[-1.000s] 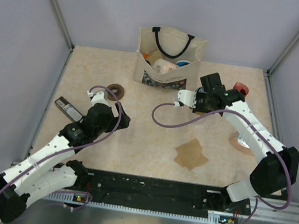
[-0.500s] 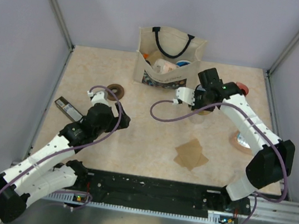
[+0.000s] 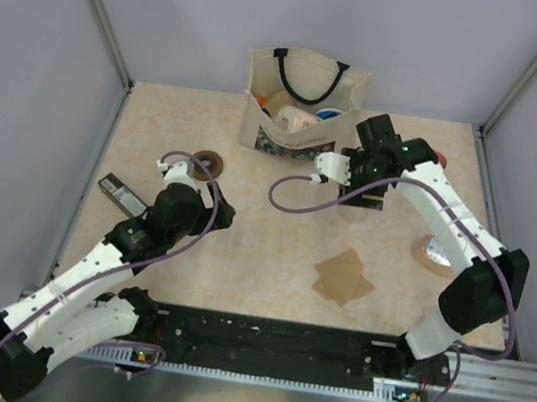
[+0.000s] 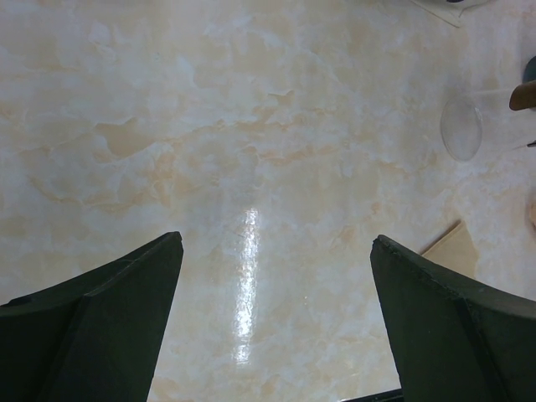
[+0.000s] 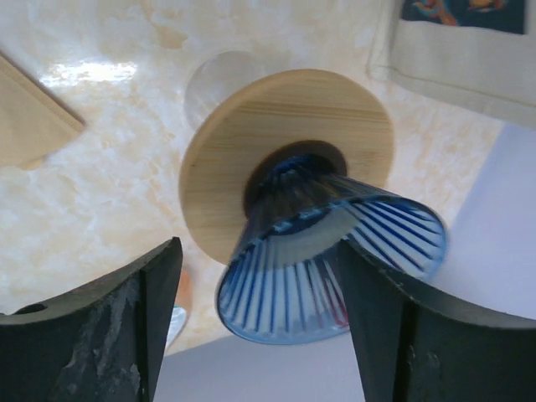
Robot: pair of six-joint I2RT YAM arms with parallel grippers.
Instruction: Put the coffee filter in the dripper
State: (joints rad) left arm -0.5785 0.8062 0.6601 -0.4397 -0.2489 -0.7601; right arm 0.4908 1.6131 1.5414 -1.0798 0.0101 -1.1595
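Observation:
The dripper, a blue ribbed cone on a round tan ring base, stands between the fingers of my right gripper. That gripper is open: its left finger is clear of the cone and its right finger is at the cone's rim. From above, the right gripper hides the dripper. The coffee filter, a flat light-brown wedge, lies on the table nearer the arm bases; an edge shows in the wrist views. My left gripper hangs open over bare table, holding nothing.
A cloth tote bag with items stands at the back centre. A dark brown ring with an open centre and a dark flat object lie at the left. A red-topped grinder is behind the right arm. A clear glass rim shows under the dripper's base.
My right gripper has shifted a little to the left and its jaws have gone from shut to wide open around the dripper. The left arm has not moved.

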